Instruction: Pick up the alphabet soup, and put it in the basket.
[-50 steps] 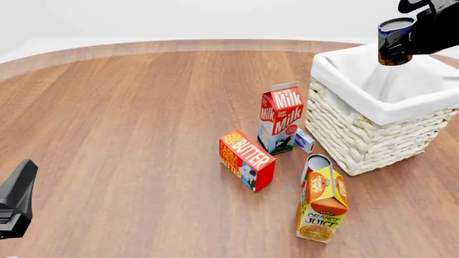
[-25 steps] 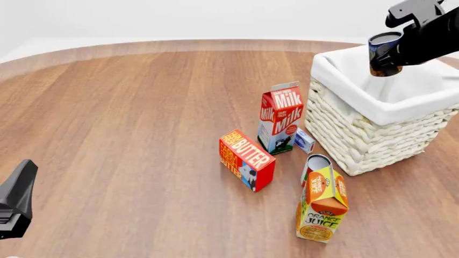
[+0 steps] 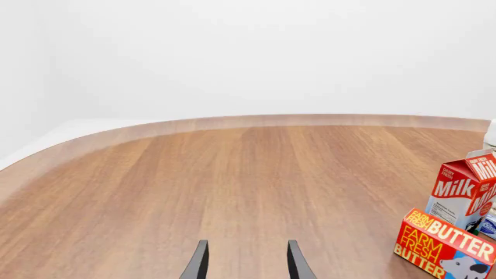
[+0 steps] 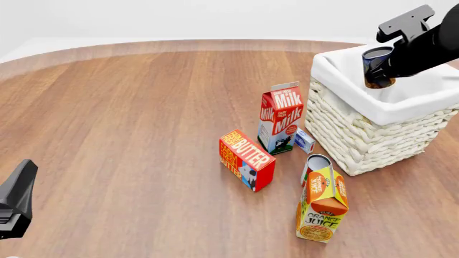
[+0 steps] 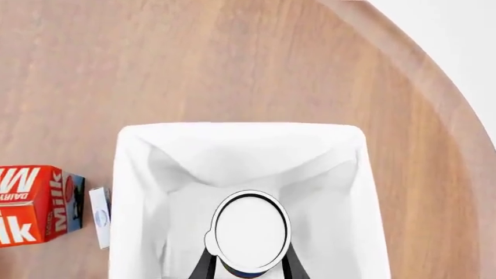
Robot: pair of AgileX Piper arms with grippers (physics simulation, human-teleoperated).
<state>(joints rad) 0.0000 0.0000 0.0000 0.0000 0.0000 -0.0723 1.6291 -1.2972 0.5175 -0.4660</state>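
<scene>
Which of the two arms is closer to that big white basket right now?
The right. The right gripper hangs over the basket, holding the alphabet soup above its opening. The left gripper sits far across the table, open and empty.

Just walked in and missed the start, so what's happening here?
The right gripper holds the alphabet soup over the open basket, not yet released. The left gripper sits open and idle over bare table. A milk carton, butter box and orange juice carton stand beside the basket.
</scene>
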